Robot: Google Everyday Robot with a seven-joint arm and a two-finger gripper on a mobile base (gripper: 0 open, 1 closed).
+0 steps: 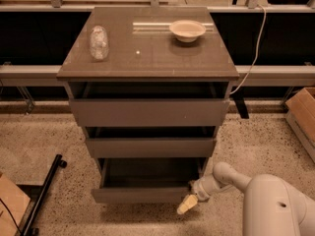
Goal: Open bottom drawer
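Observation:
The grey-brown cabinet has three handleless drawers. The bottom drawer (pixel 142 194), the slimmest front, is pulled out toward me, and its dark inside shows above the front panel. My gripper (pixel 188 204) is low at the drawer's right front corner, on a white arm (pixel 273 203) that comes in from the lower right. Its pale fingertips (pixel 185 206) point down and left, against the drawer's right end. The middle drawer (pixel 150 147) and the top drawer (pixel 148 112) also stand slightly out.
On the cabinet top (pixel 147 58) lie a clear plastic bottle (pixel 98 42) at the left and a white bowl (pixel 187 30) at the back right. A black bar (pixel 42 195) lies on the floor at the left. A cardboard box (pixel 301 117) stands at the right.

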